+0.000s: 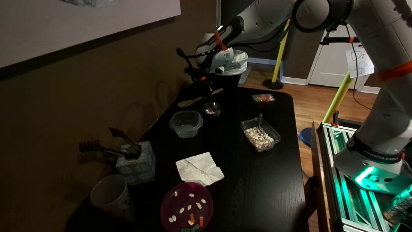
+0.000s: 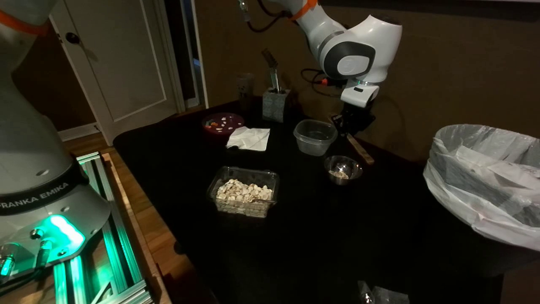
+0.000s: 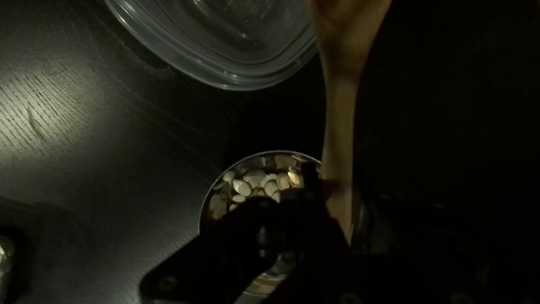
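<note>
Much of the end effector (image 1: 208,92) is lost in shadow; its jaws are closed on the handle of the wooden spoon (image 3: 341,101), the contact too dark to inspect. In the wrist view it hides part of the metal bowl (image 3: 212,209), lower centre; the spoon's head, top right of centre, is cut off. The bowl contains pale seeds (image 3: 270,185). In an exterior view, a clear box (image 2: 247,173) left of centre holds similar seeds (image 2: 242,192), and a lined bin (image 2: 455,190) stands at far right. The surface (image 1: 244,190) is dark, wood-grained.
</note>
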{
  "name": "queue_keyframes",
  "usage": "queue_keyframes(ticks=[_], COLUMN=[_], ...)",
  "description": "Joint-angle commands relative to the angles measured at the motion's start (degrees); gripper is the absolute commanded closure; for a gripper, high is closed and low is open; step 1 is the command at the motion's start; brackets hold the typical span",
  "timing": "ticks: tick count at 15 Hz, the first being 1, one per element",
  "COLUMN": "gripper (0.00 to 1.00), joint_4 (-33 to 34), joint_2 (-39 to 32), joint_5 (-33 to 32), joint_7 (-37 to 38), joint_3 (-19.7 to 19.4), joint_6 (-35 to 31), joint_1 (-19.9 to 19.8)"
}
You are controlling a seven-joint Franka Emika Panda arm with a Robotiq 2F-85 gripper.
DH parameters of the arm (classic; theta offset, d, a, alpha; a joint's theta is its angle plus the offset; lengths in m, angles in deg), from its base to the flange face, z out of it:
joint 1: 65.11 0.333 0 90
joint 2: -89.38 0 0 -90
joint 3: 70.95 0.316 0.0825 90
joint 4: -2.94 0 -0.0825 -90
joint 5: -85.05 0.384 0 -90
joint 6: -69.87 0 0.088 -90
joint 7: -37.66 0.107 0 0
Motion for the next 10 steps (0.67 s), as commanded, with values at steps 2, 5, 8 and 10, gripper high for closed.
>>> queue_keyframes(ticks=[2, 5, 8, 10], gripper=[0.8, 0.8, 0.8, 0.95], joint_4=[0.23, 0.23, 0.23, 0.23], joint_2=[-0.07, -0.07, -0.07, -0.07], joint_5=[-0.44, -0.44, -0.44, -0.44], joint_7=[0.21, 0.21, 0.21, 0.21], joint_3=[0.41, 0.41, 0.41, 0.41], joint_6=[0.11, 0.11, 0.11, 0.11], joint_1=[-0.42, -0.42, -0.42, -0.42])
